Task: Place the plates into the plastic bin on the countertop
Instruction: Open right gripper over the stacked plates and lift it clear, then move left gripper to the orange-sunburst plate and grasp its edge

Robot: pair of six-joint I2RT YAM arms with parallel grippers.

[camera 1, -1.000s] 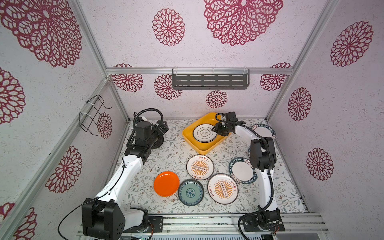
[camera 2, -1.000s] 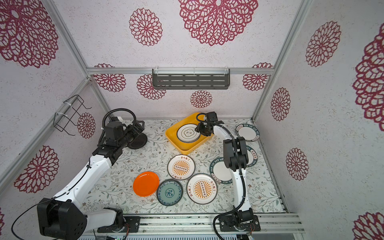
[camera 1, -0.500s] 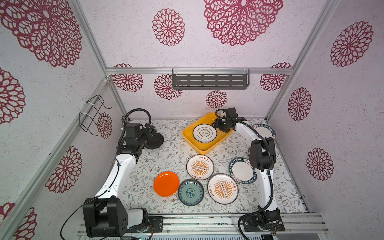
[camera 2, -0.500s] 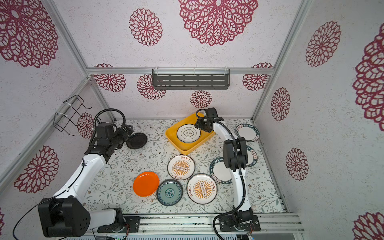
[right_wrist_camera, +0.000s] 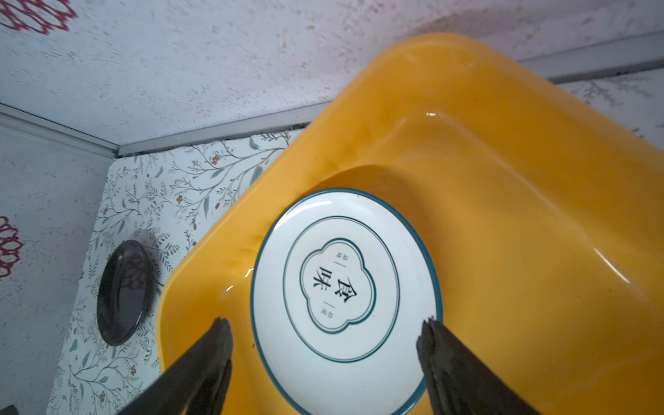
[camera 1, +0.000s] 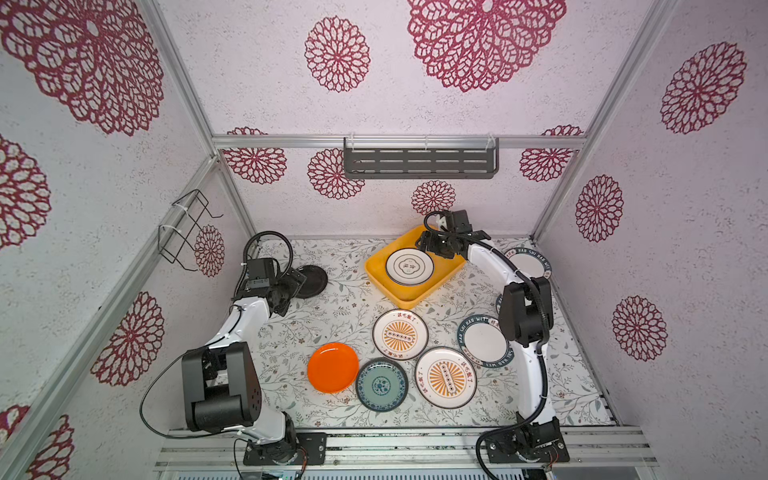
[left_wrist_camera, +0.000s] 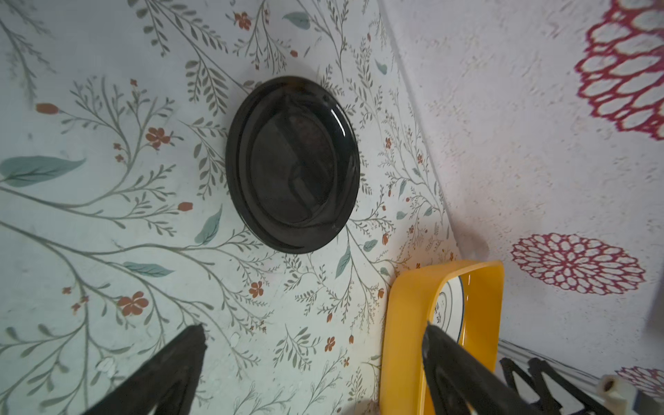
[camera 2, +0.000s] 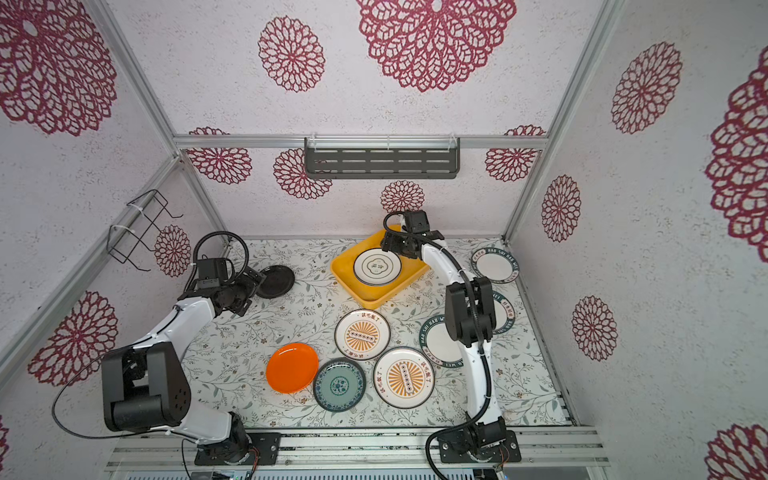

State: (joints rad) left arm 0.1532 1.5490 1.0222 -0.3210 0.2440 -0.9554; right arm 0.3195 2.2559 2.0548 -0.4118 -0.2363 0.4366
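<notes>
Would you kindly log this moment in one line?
bin: ringed plate inside | right pincer: open over bin | left pincer: open, facing black plate

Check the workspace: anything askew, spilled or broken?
Nothing spilled or broken. The only oddity is that the plastic bin sits diagonal to the countertop edges, with one corner toward the back wall. The ringed white plate lies inside it.
</notes>
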